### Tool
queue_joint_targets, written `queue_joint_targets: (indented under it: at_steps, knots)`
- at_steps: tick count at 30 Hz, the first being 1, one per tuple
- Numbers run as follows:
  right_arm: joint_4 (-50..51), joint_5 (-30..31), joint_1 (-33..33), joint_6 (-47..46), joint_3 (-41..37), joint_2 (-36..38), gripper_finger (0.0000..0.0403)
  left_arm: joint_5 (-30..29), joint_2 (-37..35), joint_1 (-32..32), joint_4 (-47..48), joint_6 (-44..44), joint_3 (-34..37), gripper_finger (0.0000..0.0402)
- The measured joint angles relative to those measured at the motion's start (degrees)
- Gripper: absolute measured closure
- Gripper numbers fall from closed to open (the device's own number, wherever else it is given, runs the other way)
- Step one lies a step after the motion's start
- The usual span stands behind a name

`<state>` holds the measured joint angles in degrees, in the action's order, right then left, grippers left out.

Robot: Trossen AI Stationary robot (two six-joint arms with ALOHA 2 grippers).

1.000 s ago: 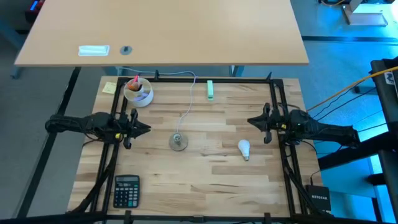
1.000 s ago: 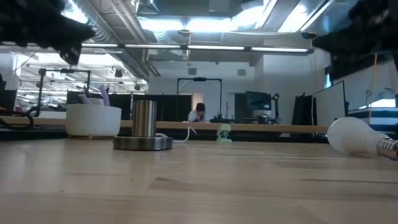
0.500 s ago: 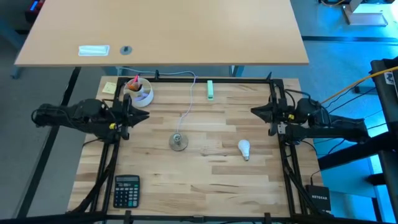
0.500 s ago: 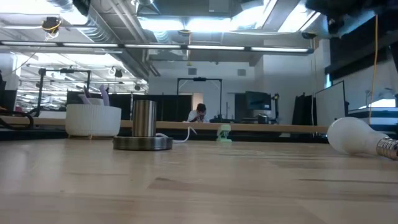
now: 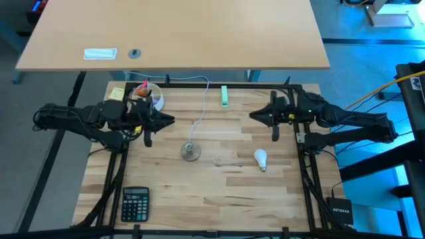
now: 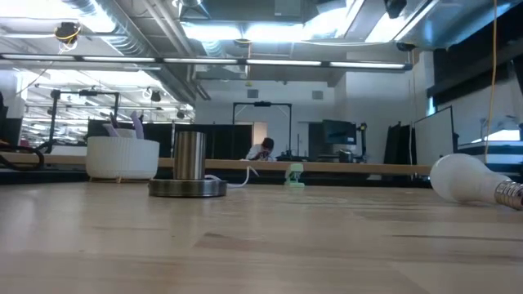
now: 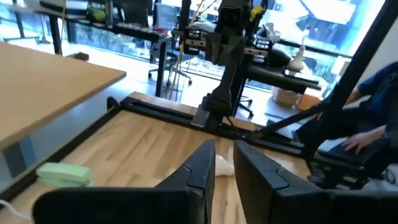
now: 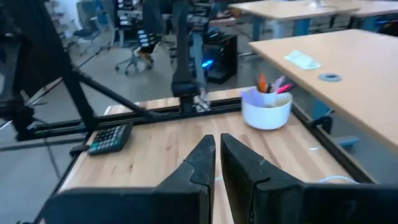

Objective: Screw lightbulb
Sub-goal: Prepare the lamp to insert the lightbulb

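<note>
The white lightbulb (image 5: 260, 158) lies on its side on the wooden table, right of centre, with its silvery screw base toward the near edge; the low view shows the lightbulb (image 6: 470, 180) at its right edge. The round grey socket base (image 5: 191, 151) stands upright at mid-table, its thin cord running to the far edge, left of a pale green block (image 5: 225, 96). My left gripper (image 5: 170, 120) hovers slightly open, high above the table's left part. My right gripper (image 5: 254, 117) hovers shut above the right part. Both point level toward the centre and hold nothing.
A white cup with pens (image 5: 147, 98) and a yellow note (image 5: 117, 93) sit at the far left corner. A calculator (image 5: 135, 202) lies at the near left. Black frame rails (image 5: 302, 172) run along both sides. People sit in the room beyond.
Both arms have risen from beside the table's side rails and reached inward toward the table's centre. They have left the top of the low view. The left gripper has stayed slightly open, the right shut. The lightbulb and socket base have not moved.
</note>
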<state>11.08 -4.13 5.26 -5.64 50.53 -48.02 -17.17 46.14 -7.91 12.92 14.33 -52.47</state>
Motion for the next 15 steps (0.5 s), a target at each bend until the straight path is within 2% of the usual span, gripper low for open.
queue_joint_targets:
  at_steps: [4, 10, 15]
  knots:
    - [0.5, -0.6, 0.0, 0.0, 0.5, -2.6, 0.0373, 0.0, 0.2, 0.0, 0.3, 2.3, 0.3, 0.0353]
    - [-1.5, -4.1, 0.0, -0.4, 0.5, -2.8, 0.0373, 0.0, 0.2, 0.0, -0.2, 8.4, 0.4, 0.0353]
    - [-2.3, -4.5, 0.0, -0.4, 0.5, -1.5, 0.0373, 0.0, 0.3, 0.0, -0.3, 7.5, 0.4, 0.0353]
